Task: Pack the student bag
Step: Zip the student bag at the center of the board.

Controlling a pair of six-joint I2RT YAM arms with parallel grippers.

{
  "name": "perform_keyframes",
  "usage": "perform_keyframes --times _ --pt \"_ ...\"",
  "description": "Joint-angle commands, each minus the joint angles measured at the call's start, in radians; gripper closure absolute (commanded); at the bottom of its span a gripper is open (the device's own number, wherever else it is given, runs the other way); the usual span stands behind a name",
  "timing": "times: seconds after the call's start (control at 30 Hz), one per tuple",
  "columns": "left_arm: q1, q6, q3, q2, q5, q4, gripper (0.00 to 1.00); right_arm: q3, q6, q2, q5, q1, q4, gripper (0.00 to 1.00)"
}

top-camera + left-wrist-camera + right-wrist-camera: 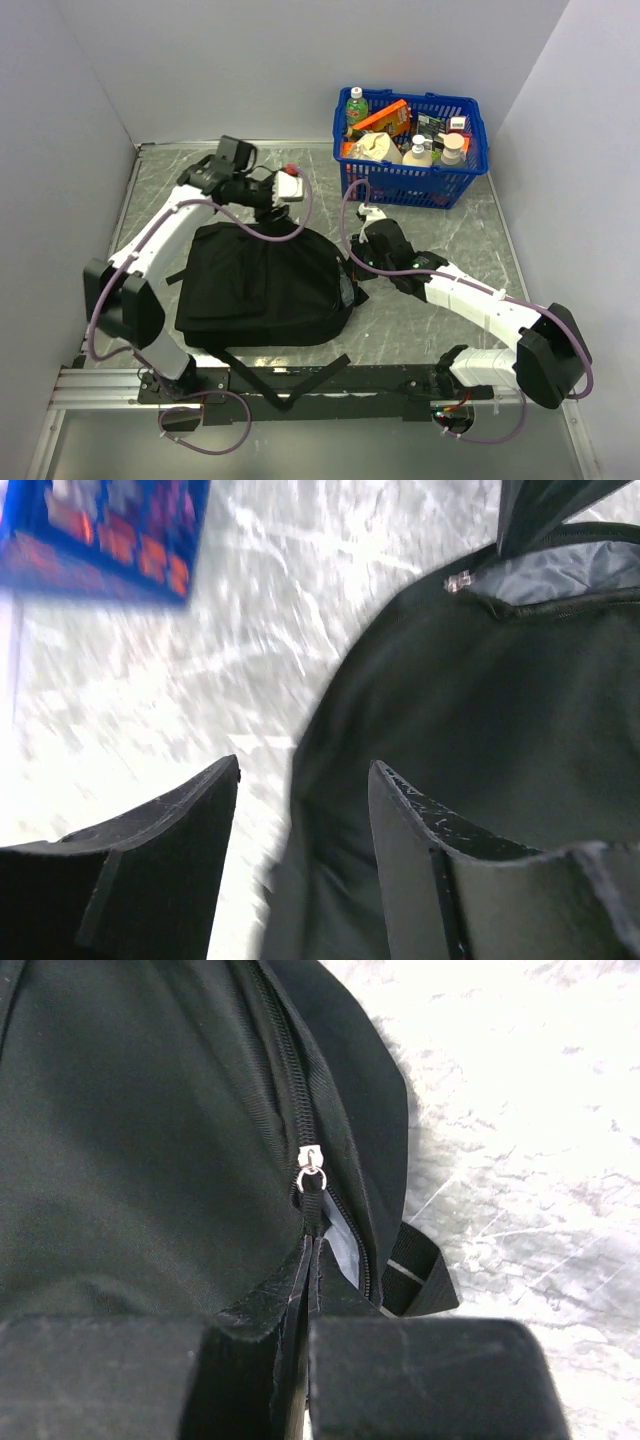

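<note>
The student bag [265, 285] lies flat mid-table, black fabric with loose straps trailing toward the near edge. My left gripper [268, 212] hovers at the bag's far edge. In the left wrist view the left gripper [306, 765] is open with nothing between its fingers, over the bag [480, 730], whose grey lining [560, 575] shows through a partly open zip. My right gripper [352, 268] sits at the bag's right side. In the right wrist view the right gripper [312, 1248] is shut on the black zipper pull tab [318, 1210] below the silver slider [310, 1156].
A blue plastic basket [420, 185] of groceries stands at the back right, holding a green bottle [356, 105], an orange box [385, 117] and several pale bottles. The basket [100, 540] appears blurred in the left wrist view. Grey walls enclose the marbled table [450, 230].
</note>
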Motion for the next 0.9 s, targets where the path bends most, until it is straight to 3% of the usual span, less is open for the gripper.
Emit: perform_keyframes --times 0.0,0.17,0.27,0.47,0.73,0.83,0.87 --pt "-0.091 0.212 0.1 0.154 0.054 -0.12 0.41 -0.026 0.045 -0.035 -0.071 -0.008 0.064 1.0" --pt "-0.159 0.451 0.385 0.383 0.039 -0.384 0.44 -0.05 0.042 -0.065 -0.094 -0.018 0.078 1.0" --pt "-0.184 0.538 0.48 0.481 0.02 -0.479 0.46 -0.066 0.05 -0.079 -0.105 -0.028 0.087 1.0" --pt "-0.231 0.61 0.406 0.474 -0.02 -0.478 0.54 -0.067 0.045 -0.079 -0.114 -0.049 0.09 1.0" --pt "-0.239 0.512 0.309 0.419 -0.006 -0.357 0.64 -0.075 0.04 -0.081 -0.123 -0.069 0.101 1.0" --pt "-0.25 0.483 0.306 0.411 -0.001 -0.312 0.74 -0.073 0.037 -0.082 -0.117 -0.071 0.102 1.0" --pt "-0.25 0.475 0.31 0.414 0.002 -0.306 0.82 -0.072 0.037 -0.082 -0.117 -0.071 0.101 1.0"
